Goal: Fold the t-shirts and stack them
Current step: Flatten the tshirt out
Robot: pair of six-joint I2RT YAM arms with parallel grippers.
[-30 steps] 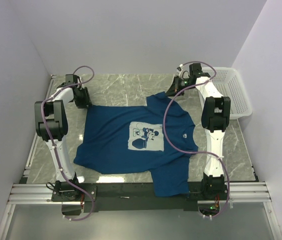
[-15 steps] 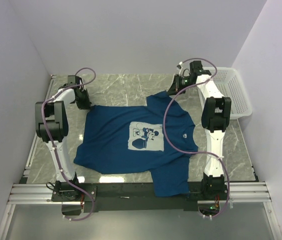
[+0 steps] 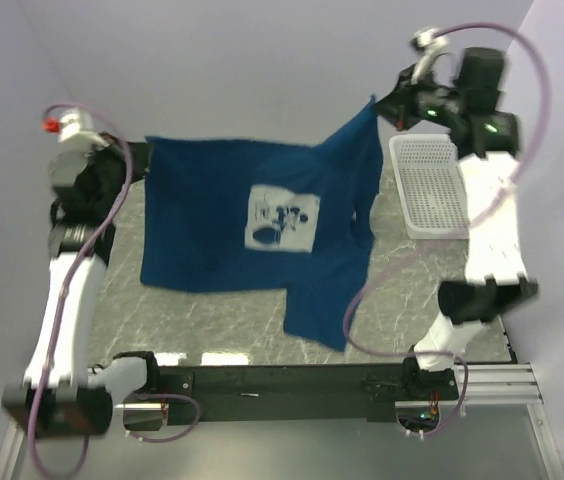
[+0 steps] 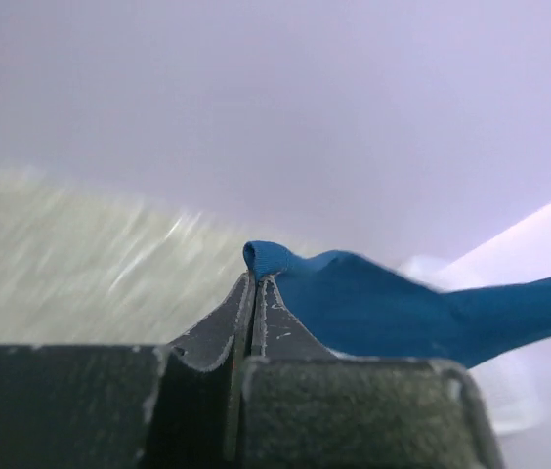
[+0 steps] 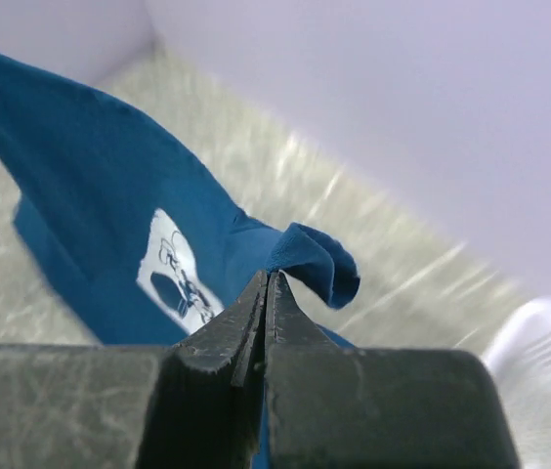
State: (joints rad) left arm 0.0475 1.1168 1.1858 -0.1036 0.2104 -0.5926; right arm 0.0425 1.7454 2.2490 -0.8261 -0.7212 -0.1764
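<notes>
The dark blue t-shirt [image 3: 212, 225] with its white cartoon print [image 3: 282, 217] hangs spread in the air between both arms, above the marble table [image 3: 212, 315]. My left gripper [image 3: 142, 160] is shut on the shirt's top left corner; in the left wrist view a fold of blue cloth [image 4: 285, 269] sticks out of the closed left gripper [image 4: 256, 278]. My right gripper [image 3: 382, 105] is shut on the top right corner; the right wrist view shows cloth [image 5: 315, 256] pinched at the right gripper [image 5: 268, 278], with the print [image 5: 173, 269] below. A sleeve [image 3: 317, 315] dangles at the lower right.
A white plastic mesh basket [image 3: 430, 190] stands at the right, under the raised right arm. Pale walls close in the table at the back and both sides. The black rail [image 3: 282, 380] with the arm bases runs along the near edge.
Both arms have risen from the table's far corners, lifting the shirt from lying flat to hanging spread in the air. The wrist views are blurred by motion.
</notes>
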